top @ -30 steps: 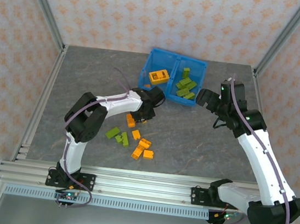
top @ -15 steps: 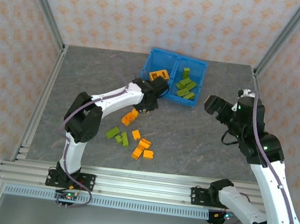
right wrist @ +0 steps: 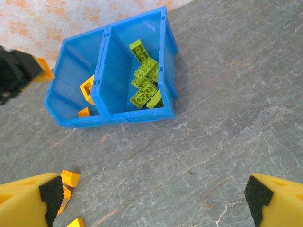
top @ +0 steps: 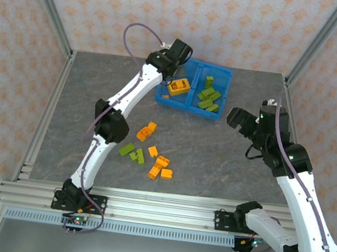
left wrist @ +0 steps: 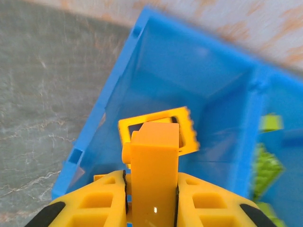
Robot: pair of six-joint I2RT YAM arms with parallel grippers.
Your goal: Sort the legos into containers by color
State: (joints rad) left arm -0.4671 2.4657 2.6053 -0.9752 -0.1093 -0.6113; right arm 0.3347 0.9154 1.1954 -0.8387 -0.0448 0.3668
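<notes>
Carry finished, drop pending

My left jaws, clamped on an orange brick [left wrist: 154, 151], have swung from the loose legos [top: 162, 161] to above the bin's left compartment [left wrist: 189, 80], orange frame [left wrist: 154, 118] just beyond them. Release looks next. My right jaws gape wide, empty.

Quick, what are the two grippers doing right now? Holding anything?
The left gripper is closed on an orange brick, above the blue bin.
The right gripper is open, holding nothing.
</notes>
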